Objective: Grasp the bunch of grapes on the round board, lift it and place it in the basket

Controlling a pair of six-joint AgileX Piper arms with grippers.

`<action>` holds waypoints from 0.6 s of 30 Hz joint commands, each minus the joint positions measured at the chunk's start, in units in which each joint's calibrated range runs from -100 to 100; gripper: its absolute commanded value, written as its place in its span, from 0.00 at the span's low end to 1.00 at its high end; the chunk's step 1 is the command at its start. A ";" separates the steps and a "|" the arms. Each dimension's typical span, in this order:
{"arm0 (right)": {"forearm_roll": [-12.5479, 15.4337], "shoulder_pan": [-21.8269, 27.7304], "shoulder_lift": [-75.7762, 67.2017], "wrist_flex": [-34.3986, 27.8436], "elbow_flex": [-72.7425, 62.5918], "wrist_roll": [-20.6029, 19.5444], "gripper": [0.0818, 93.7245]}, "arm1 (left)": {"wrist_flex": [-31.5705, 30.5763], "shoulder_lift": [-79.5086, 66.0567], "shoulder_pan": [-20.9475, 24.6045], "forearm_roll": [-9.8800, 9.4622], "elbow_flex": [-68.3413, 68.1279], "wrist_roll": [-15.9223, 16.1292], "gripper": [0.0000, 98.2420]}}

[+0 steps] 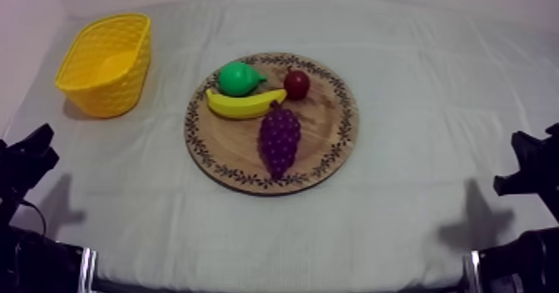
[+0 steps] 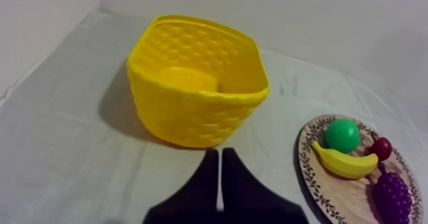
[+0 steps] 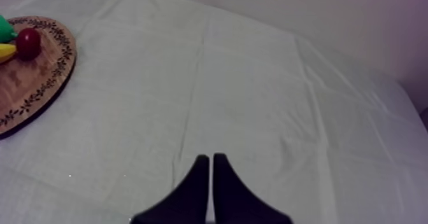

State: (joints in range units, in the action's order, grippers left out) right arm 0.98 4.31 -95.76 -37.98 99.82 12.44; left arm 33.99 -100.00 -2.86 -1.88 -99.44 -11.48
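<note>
A: What fruit do you see?

B: A yellow banana (image 1: 244, 105), curved, lying on its side.

A: Anything against it?

B: A green pear (image 1: 239, 78), touching the banana's far side. A small red fruit (image 1: 297, 84) lies just beside the banana's tip, with a narrow gap between it and the pear.

A: And the desk (image 1: 432, 205)?

B: Covered by a grey-white cloth (image 3: 255, 93) with faint creases.

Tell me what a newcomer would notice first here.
The bright yellow basket stands empty at the far left of the table. Mid-table, the round wooden board carries the bunch of grapes at its near side, with a banana, pear and small red fruit behind. The left gripper and right gripper have fingers together on nothing.
</note>
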 commanded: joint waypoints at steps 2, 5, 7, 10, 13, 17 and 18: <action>-0.03 -0.02 0.00 0.00 -0.04 -0.01 0.00 | 0.04 0.00 0.00 -0.01 -0.01 -0.02 0.00; -0.03 -0.02 0.00 0.00 -0.04 -0.01 0.00 | 0.04 0.00 0.00 -0.01 -0.01 -0.03 0.00; -0.03 -0.02 0.00 0.00 -0.04 -0.01 0.00 | 0.04 0.00 0.00 -0.01 -0.01 -0.03 0.00; -0.03 -0.02 0.00 0.00 -0.04 -0.01 0.00 | 0.04 0.00 -0.51 -0.01 -0.01 0.14 0.00; -0.03 -0.02 0.00 0.00 -0.04 -0.01 0.00 | 0.04 0.00 -3.09 -0.01 -0.01 0.58 0.00; -0.03 -0.02 0.00 0.00 -0.04 -0.01 0.00 | 0.04 0.00 -6.39 -0.01 -0.01 0.30 0.00; -0.03 -0.02 0.00 0.00 -0.04 -0.01 0.00 | 0.04 0.00 -7.14 -0.01 -0.01 0.25 0.00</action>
State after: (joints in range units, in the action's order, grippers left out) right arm 0.98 4.31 -95.76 -37.98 99.82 12.44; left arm 33.99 -100.00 -8.50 -1.88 -99.44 -11.18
